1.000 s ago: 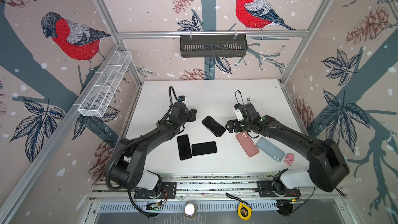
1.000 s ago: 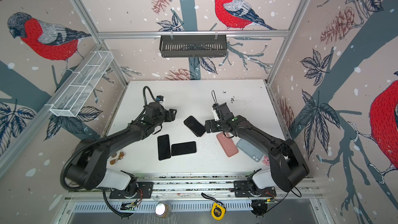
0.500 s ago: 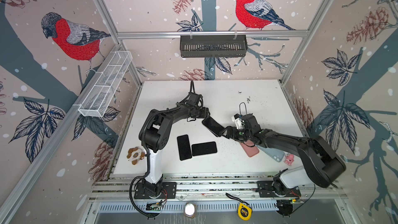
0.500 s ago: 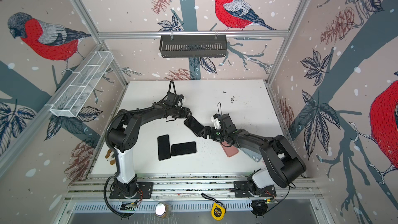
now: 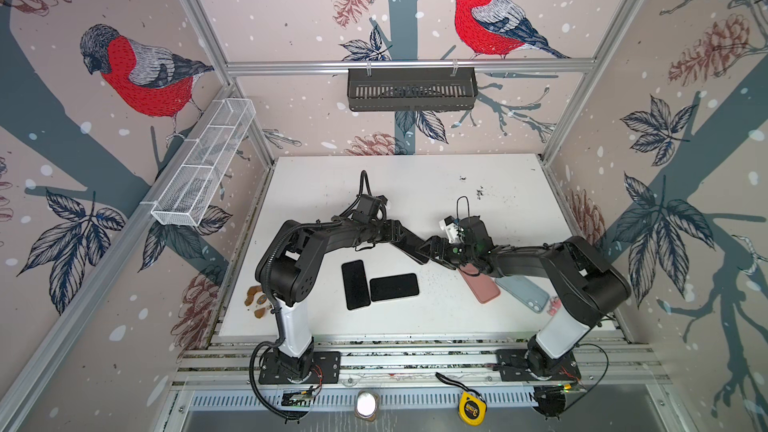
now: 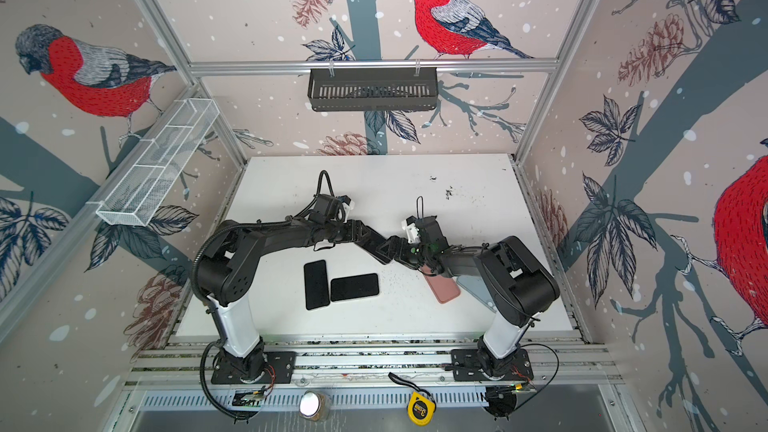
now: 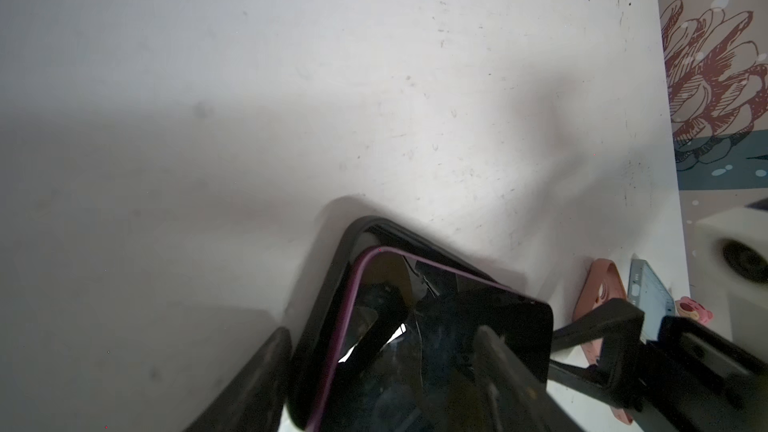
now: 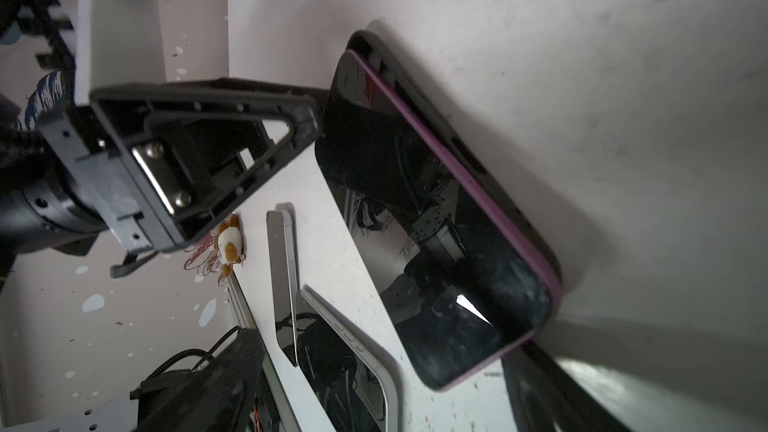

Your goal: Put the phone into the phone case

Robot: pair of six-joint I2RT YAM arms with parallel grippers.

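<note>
Left hand (image 5: 409, 245) from 9 o'clock, right hand (image 5: 434, 252) from 3: I'd brought both onto the phone (image 8: 415, 201), tilted in its case (image 7: 320, 297); left grip unclear, right spread wide.

Left wrist view: phone (image 7: 436, 334) and black case (image 7: 316, 309) cut off at the picture's edge. Both top views: both largely hidden under the tips of the left arm (image 5: 332, 234) and right arm (image 5: 523, 261). Blue-grey case (image 6: 471, 286) partly covered by the right arm.

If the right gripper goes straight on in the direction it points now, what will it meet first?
Most likely the purple-rimmed phone, partly in its black case: it lies directly ahead of the right gripper, between its open fingers. Depth is unclear.
</note>
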